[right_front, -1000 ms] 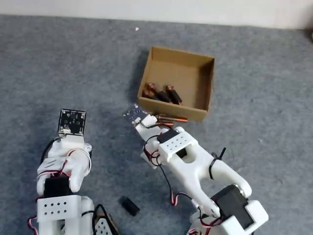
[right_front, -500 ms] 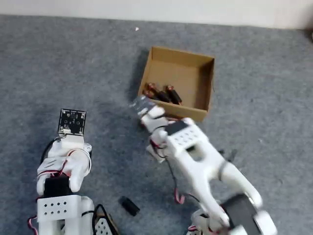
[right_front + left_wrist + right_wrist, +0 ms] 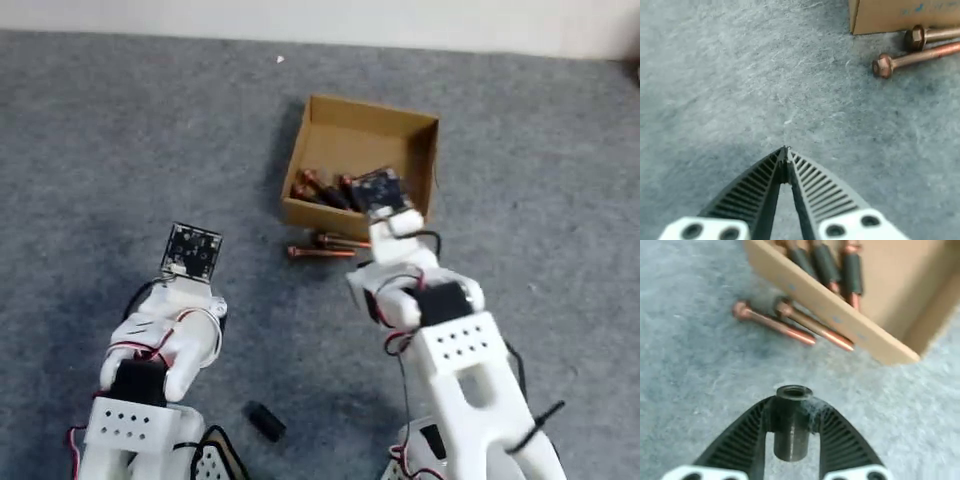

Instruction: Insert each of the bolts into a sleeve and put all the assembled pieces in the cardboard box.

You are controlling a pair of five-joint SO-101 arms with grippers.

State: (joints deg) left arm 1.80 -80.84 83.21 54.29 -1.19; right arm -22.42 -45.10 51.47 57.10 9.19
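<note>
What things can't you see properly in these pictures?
- High view: the right arm's wrist camera board covers some of the assembled pieces in the cardboard box, so they can't be counted there.
- Left wrist view: the two bolts run off the picture's edge, so their far ends are cut off.
- High view: a small black thing on the carpet is too small to name.

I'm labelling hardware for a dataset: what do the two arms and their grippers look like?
The left arm and right arm are white plastic with black servos, hole-dotted plates and red-and-black wires. The left gripper and right gripper have black, ribbed, tapered fingers on white bases.
</note>
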